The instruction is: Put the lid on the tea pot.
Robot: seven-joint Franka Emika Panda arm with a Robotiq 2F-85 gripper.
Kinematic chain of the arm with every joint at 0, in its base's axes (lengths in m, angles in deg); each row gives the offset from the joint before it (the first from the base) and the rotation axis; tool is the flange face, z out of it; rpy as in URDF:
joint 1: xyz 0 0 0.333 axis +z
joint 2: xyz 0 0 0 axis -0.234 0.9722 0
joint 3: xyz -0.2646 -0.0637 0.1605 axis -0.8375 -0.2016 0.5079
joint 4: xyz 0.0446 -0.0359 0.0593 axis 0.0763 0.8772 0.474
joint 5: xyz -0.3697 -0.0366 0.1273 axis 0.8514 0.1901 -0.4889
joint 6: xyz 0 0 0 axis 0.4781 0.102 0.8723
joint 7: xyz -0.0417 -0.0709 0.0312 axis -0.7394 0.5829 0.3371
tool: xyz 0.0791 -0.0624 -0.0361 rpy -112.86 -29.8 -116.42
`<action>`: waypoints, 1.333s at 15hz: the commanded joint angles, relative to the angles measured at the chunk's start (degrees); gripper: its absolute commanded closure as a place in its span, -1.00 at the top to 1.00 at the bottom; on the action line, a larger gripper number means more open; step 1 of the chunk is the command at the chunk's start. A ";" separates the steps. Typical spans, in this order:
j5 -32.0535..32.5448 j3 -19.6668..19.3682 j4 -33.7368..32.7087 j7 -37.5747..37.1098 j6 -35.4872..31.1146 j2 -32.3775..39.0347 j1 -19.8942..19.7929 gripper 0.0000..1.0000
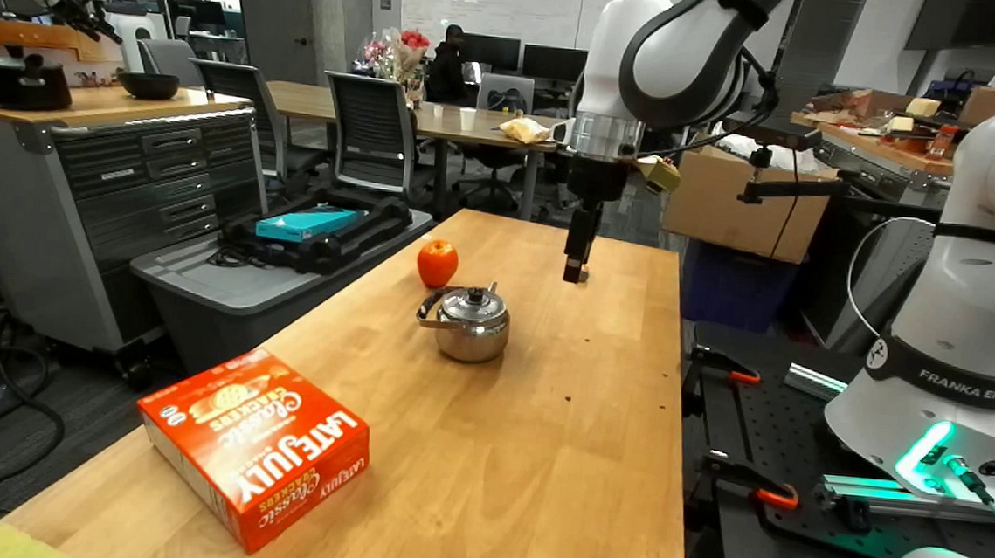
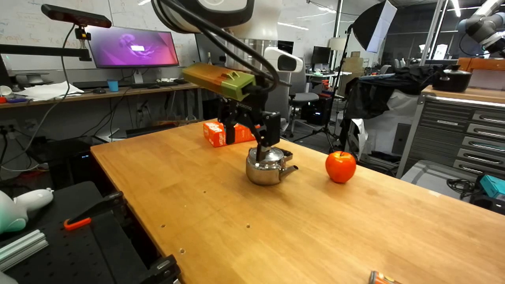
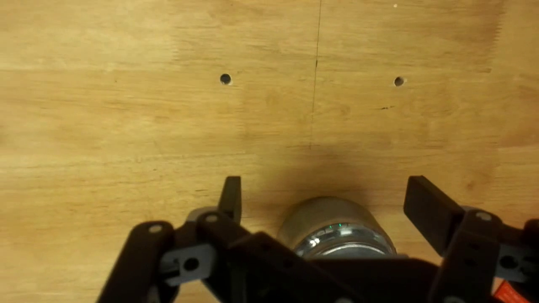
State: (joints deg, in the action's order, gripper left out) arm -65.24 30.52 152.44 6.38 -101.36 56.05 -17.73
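The tea pot (image 1: 469,340) is a small shiny steel pot standing upright on the table, with a dark handle and a short spout. It also shows in an exterior view (image 2: 263,173) and in the wrist view (image 3: 326,216). The lid (image 1: 461,305), silvery with a dark knob, sits on top of the pot; a finger partly covers it in an exterior view (image 2: 275,155). My gripper (image 2: 245,149) is open with nothing between its fingers. It hangs above the table, apart from the pot, and in the wrist view (image 3: 324,185) the pot lies low between the fingers, partly hidden by the gripper.
A red apple (image 1: 437,263) stands near the pot. An orange cracker box (image 1: 254,446) lies at an end of the table, also seen in an exterior view (image 2: 221,134). A small orange item (image 2: 380,278) lies at the opposite end.
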 commanded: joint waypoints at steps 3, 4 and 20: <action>2.45 -2.79 3.69 1.41 0.33 -5.23 -0.61 1.00; 4.16 -2.96 3.73 0.07 0.34 -5.40 -0.90 1.00; 2.78 -3.21 2.66 0.70 0.13 -3.23 -0.04 1.00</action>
State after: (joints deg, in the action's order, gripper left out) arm -62.59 27.67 155.12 7.22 -101.33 52.88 -18.13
